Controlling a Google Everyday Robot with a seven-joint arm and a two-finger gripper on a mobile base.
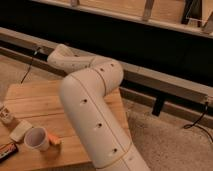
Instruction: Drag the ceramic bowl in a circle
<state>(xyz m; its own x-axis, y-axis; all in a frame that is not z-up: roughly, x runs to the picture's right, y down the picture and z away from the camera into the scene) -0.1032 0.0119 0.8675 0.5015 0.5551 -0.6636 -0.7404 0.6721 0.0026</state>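
Observation:
The dark purple-maroon ceramic bowl does not show in the camera view; it is hidden or out of view. My white arm [92,100] rises from the bottom right, bends at an elbow [102,75] and reaches left to its far end [57,56] above the back edge of the wooden table [35,97]. My gripper is hidden past that far end of the arm.
A white cup [37,138] stands near the table's front left, with a small orange thing [54,140] beside it. A pale packet [20,131], a dark bar [7,148] and a small item [5,115] lie at the left edge. A dark wall and ledge run behind.

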